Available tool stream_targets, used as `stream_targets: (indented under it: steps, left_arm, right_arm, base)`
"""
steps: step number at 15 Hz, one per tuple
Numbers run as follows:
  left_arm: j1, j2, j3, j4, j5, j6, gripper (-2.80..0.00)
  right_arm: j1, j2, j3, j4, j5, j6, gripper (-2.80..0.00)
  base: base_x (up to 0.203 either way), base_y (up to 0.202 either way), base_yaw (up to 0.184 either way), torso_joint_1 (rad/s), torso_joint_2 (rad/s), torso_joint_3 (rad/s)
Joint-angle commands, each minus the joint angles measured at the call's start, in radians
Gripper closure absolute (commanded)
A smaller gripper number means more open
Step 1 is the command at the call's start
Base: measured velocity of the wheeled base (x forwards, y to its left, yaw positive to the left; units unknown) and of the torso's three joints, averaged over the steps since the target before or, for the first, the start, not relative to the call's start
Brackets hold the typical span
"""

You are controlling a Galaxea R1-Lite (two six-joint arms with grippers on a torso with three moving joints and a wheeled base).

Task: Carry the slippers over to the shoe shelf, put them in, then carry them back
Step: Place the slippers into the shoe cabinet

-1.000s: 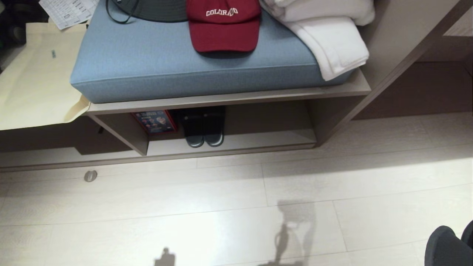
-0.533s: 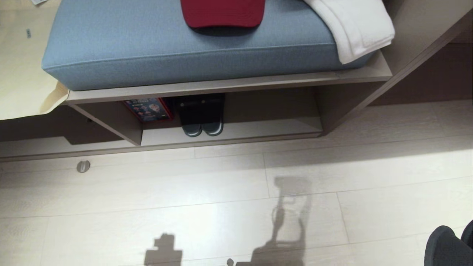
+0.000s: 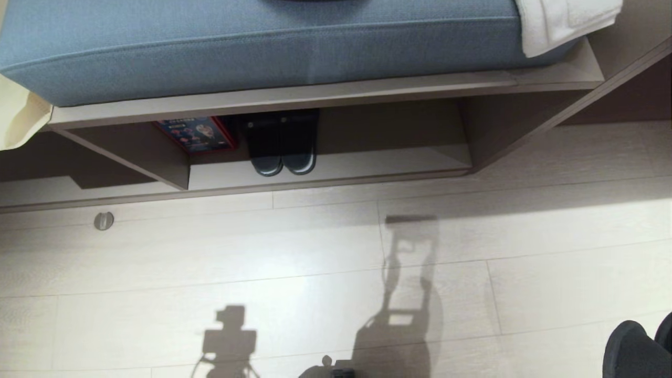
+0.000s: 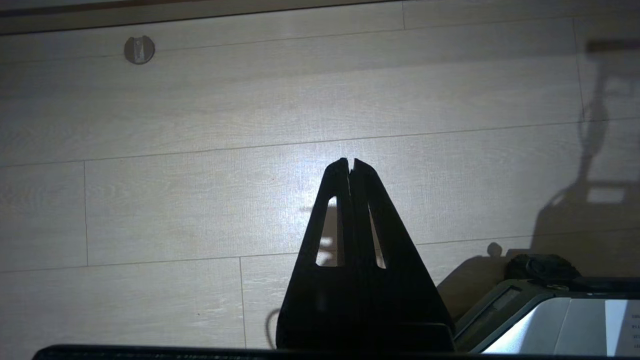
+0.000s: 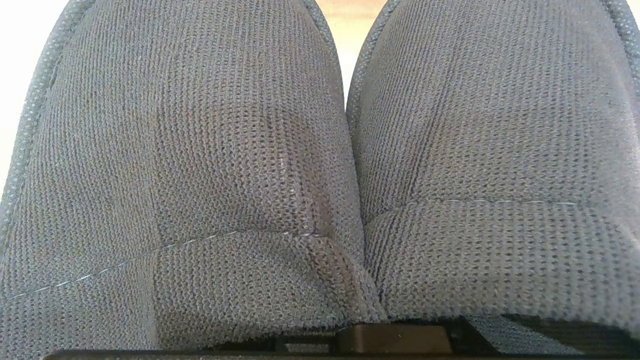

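Whole view has shifted w/ the camera, bench now nearer. Right gripper, unseen, clenched on soft grey-blue cloth slippers (image 5: 320,165), near right of taupe wood-laminate shoe shelf (image 3: 336,170); left gripper (image 4: 350,162) closed, empty.

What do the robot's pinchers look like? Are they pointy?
Yes. The left gripper is matte black: two flat fingers tapering into a pointed triangle, each with a long slot cut through it. Only a black edge of the right gripper shows. No cables, labels or markings can be seen on either.
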State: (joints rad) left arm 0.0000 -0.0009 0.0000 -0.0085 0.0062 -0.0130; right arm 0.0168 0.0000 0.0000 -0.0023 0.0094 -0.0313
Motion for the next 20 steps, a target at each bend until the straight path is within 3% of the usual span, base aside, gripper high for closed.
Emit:
stream_targets:
  steps: [1,20]
  left_arm:
    - [0.0,0.001,0.0,-0.001,0.0,-0.001,0.0]
    - [0.0,0.001,0.0,0.001,0.001,-0.001,0.0]
  right_arm:
    - [0.0,0.002,0.0,-0.001,0.0,-0.001,0.0]
    - [0.0,0.002,0.0,-0.002,-0.003,-0.01,0.0]
  base:
    - [0.0,0.0,0.0,0.009,0.0,-0.196]
    - [0.0,0.0,0.0,0.001,0.0,-0.198]
